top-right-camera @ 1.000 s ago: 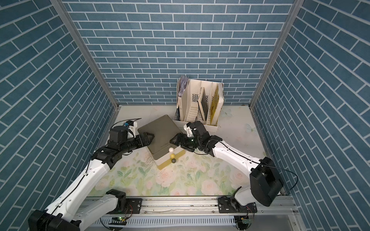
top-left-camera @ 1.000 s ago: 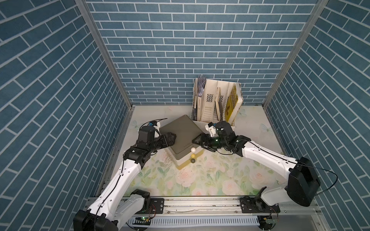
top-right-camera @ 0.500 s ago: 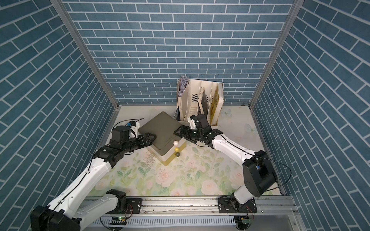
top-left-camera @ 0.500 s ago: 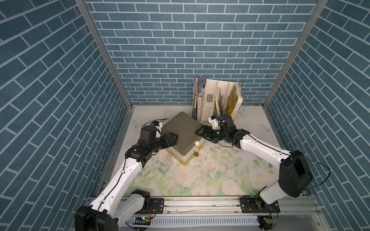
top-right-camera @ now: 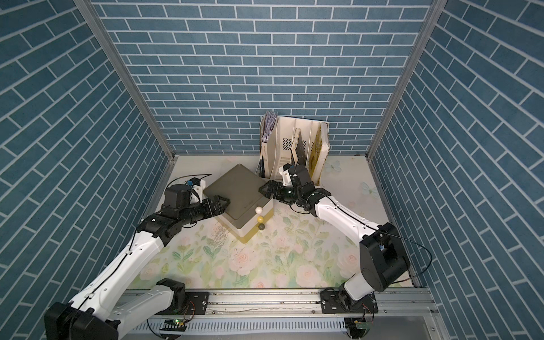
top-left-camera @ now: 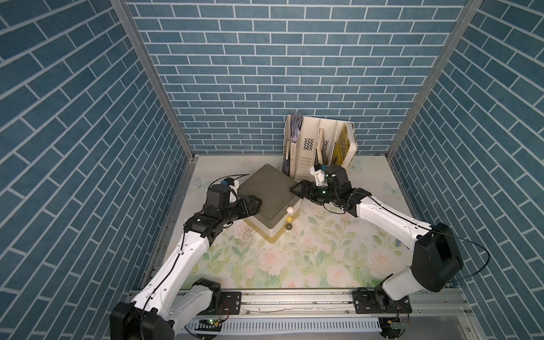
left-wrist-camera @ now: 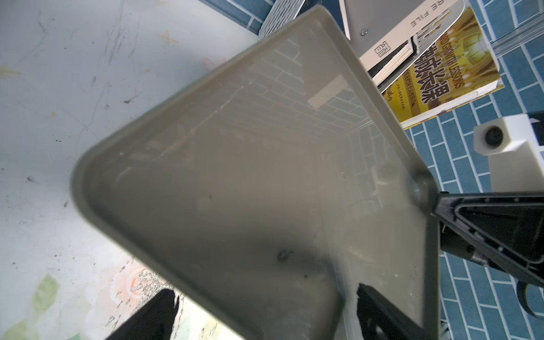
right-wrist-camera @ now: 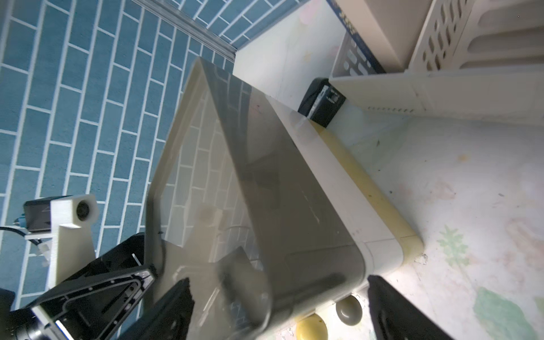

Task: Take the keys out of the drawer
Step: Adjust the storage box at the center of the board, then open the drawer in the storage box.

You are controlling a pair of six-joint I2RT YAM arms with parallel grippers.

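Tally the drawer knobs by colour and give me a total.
White knob: 1
Yellow knob: 1
Grey knob: 1
Total: 3

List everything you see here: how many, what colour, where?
mat: one, floral, under everything
drawer unit: one, grey top over white and yellow tiers, mid-mat, drawers look shut
knobs: three, white, yellow, dark grey, on its front
file rack: one, cream, at the back wall, holding books
walls: three, blue brick, around
keys: none in view
left gripper: one, black, open at one top corner
right gripper: one, black, open at the opposite corner
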